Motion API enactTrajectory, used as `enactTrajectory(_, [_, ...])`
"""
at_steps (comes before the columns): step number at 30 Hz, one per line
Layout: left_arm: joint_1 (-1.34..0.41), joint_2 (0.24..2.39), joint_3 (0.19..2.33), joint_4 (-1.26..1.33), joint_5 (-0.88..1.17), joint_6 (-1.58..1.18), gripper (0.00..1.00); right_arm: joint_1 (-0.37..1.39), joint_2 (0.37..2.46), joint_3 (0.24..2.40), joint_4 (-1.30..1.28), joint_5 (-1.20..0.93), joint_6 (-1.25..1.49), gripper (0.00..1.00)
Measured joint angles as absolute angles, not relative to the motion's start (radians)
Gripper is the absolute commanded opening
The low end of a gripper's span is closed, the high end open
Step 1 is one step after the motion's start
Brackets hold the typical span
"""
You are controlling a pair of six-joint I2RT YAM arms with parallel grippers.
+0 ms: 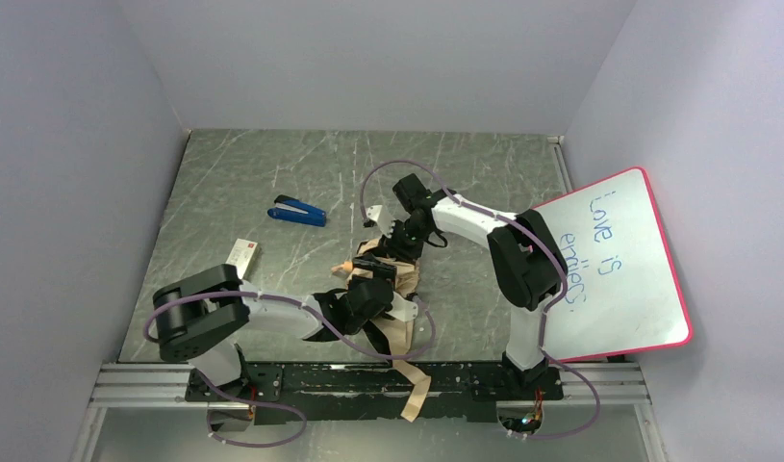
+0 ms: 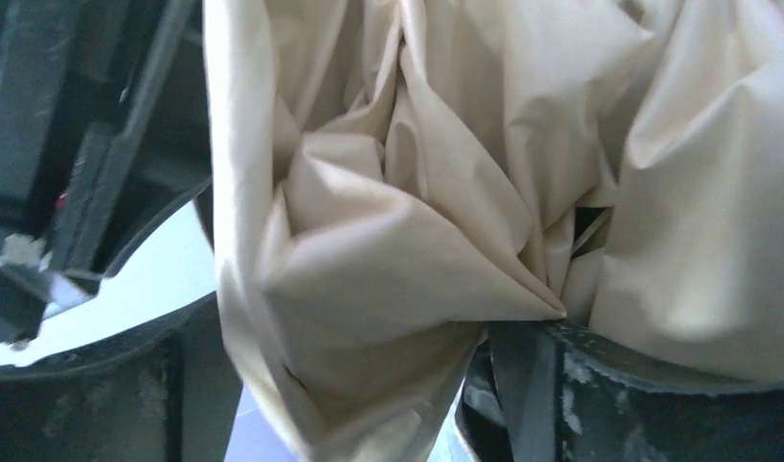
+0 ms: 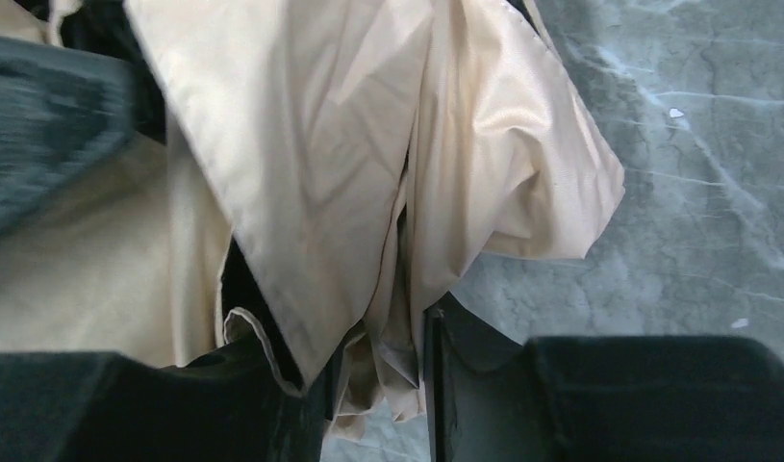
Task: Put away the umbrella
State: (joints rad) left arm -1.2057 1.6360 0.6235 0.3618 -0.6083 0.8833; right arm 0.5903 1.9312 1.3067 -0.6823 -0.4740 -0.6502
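Surface: grey marbled tabletop, pale walls around it.
Umbrella: crumpled, centre of the top view.
Your right gripper: narrow, closing on cream fabric.
Your left gripper: wide, cream fabric between its fingers; cannot tell if it is still opening.

Bright even light, soft shadows, sheen on umbrella, blurred wrist close-ups
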Motion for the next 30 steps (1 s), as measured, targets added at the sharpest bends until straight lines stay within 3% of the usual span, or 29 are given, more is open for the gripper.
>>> enactTrajectory(9, [-1.224,1.433,0.643,0.115,-0.583,0.765,0.97,0.599,1.919,1.265,-0.618,-0.424,-0.645,0.26])
enactTrajectory(23, [-1.267,0.865,0.637,-0.097,-0.502,0.417,0.97,0.622,1.808,1.155,-0.516,-0.358,-0.617,0.16])
enactTrajectory(30, [-1.107,0.829,0.667,-0.147,-0.521,0.208,0.97,0.765,1.614,0.951,-0.370,-0.178,-0.597,0.17])
